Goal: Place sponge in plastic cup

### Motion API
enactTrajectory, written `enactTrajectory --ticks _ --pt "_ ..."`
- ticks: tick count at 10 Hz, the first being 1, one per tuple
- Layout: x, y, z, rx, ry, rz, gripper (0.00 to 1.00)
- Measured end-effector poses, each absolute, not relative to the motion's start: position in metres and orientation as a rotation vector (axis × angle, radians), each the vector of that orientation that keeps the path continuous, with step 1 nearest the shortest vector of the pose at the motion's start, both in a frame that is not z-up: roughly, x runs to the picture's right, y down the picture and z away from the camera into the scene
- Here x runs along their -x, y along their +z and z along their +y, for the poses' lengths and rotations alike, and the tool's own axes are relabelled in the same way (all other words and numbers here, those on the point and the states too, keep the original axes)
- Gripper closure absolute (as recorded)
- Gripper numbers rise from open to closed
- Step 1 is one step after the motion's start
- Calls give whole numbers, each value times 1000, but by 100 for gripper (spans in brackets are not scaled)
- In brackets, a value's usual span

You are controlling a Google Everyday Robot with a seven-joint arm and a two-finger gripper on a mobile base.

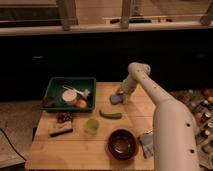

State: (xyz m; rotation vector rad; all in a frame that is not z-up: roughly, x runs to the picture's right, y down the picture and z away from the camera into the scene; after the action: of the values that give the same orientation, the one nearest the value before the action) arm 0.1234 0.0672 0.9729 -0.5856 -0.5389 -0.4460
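A blue sponge (116,99) lies on the wooden table (80,150) near its far edge, right of the green tray. My gripper (120,93) is down right at the sponge, touching or just over its far right side. A green plastic cup (91,125) stands upright near the middle of the table, in front and to the left of the sponge. My white arm (160,110) reaches in from the right.
A green tray (54,100) at the back left holds a white cup and an orange fruit. A green pepper (110,115) lies between sponge and cup. A dark bowl (122,143), a blue packet (146,144) and a dark snack bar (60,130) lie in front.
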Motion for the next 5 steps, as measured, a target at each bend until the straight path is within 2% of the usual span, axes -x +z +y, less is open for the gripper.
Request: enactTrajectory --ticks 3,5 --pt "-123 972 67 585 -451 -540 96" --pt "-131 959 62 557 -507 -555 96"
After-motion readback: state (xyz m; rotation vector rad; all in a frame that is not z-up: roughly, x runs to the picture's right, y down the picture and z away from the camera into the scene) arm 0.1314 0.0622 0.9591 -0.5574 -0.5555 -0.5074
